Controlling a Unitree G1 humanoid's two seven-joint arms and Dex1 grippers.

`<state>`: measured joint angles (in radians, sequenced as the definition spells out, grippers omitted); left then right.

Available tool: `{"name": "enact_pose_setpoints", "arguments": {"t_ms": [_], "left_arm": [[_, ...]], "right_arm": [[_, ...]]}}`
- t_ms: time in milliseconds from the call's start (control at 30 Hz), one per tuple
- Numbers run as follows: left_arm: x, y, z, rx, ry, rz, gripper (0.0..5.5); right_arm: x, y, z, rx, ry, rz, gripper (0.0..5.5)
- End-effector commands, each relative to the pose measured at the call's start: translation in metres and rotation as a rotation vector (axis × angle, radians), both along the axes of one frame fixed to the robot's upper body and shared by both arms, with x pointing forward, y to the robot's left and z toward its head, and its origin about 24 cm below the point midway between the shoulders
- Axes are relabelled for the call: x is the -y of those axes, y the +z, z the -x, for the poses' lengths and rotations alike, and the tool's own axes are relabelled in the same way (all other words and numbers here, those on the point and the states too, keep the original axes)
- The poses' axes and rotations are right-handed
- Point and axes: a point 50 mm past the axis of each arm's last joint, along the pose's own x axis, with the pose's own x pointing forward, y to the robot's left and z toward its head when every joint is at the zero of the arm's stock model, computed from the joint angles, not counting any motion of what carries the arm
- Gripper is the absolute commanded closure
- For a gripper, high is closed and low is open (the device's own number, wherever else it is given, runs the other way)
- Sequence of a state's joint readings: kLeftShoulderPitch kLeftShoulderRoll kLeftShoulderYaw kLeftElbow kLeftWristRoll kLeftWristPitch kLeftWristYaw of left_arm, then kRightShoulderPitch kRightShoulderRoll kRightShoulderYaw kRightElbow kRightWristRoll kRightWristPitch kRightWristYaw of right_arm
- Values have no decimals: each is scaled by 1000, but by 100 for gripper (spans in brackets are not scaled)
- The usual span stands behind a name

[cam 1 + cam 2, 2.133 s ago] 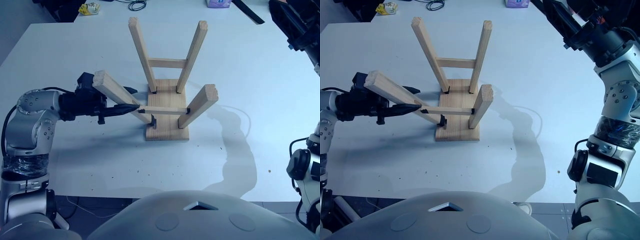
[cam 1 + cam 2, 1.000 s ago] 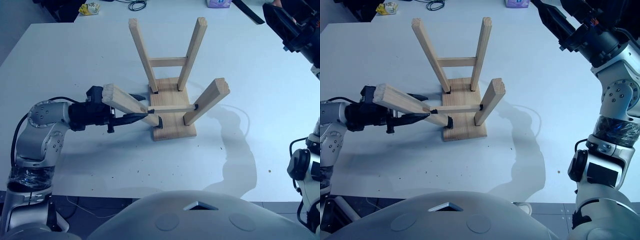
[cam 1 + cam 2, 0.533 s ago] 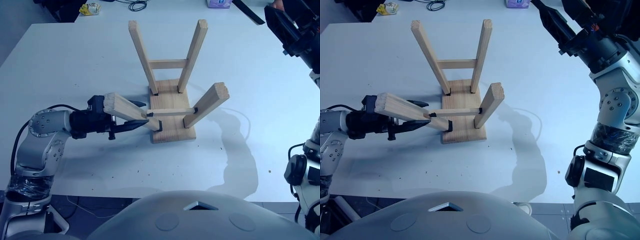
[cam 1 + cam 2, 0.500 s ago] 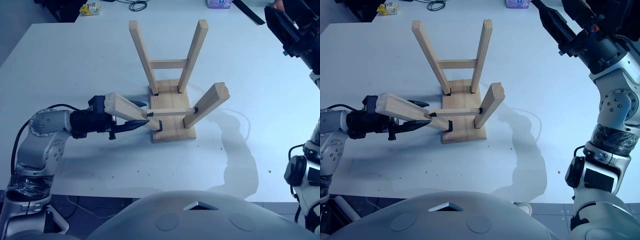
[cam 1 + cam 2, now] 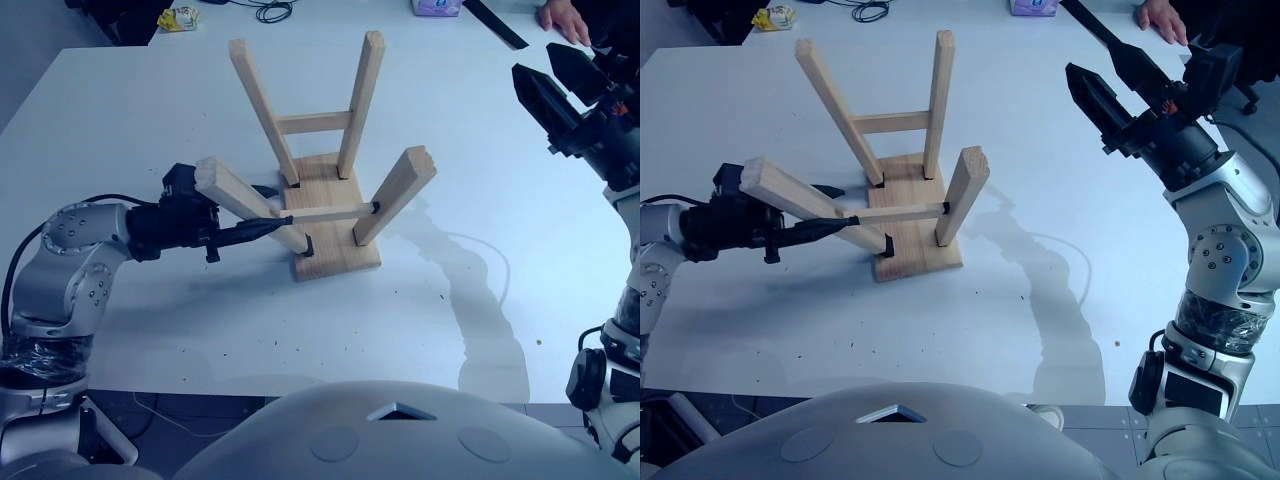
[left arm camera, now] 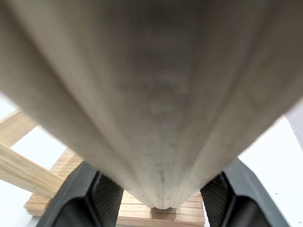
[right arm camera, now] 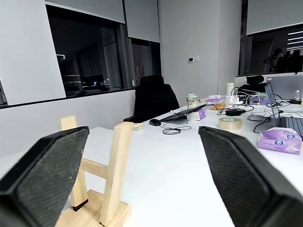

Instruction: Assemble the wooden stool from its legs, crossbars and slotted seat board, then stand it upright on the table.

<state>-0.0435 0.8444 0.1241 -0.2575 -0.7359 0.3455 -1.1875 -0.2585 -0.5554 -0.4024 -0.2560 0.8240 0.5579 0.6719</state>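
Note:
The wooden stool stands upside down mid-table, its slotted seat board (image 5: 338,258) flat on the surface and its legs pointing up. Two far legs (image 5: 262,105) are joined by a crossbar (image 5: 312,122). The near pair leans outward, linked by a thin crossbar (image 5: 330,213). My left gripper (image 5: 258,212) is shut on the near-left leg (image 5: 235,190), which looms close in the left wrist view with a black finger (image 6: 106,198) on each side. My right gripper (image 5: 1112,80) hangs open in the air to the stool's right, its pads (image 7: 45,182) wide apart and nothing between them.
The thin shadow of my right arm's cable loops on the table to the right of the stool. A tissue box (image 5: 437,6), a dark strip (image 5: 497,24), cables (image 5: 274,10) and a yellow packet (image 5: 181,15) lie along the far edge. The near table is bare.
My left gripper has dragged the stool a little to the left by the leg it holds. The right arm has come down and inward, so its open gripper hangs closer to the stool.

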Motion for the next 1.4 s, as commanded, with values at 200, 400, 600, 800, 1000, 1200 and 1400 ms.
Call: {"name": "enact_pose_setpoints", "arguments": {"t_ms": [200,400,600,800,1000,1200,1400], "left_arm": [[8,-15,13,66,-31,-170,345],[10,-17,14,107,-16,-196,345],[6,-16,11,92,-25,-208,345],[-3,-7,1,89,0,-202,345],[-8,-20,7,61,35,-248,345],[-10,-34,18,28,100,-301,345],[-13,-34,21,-4,127,-333,345]], "right_arm": [[-3,1,1,6,1,8,122],[-3,0,0,-2,1,12,122],[-4,0,2,0,0,13,122],[-11,12,7,58,-8,22,122],[-60,66,10,159,42,-48,122],[-96,73,16,59,6,-89,181],[-120,65,31,-4,-15,-38,277]]}}
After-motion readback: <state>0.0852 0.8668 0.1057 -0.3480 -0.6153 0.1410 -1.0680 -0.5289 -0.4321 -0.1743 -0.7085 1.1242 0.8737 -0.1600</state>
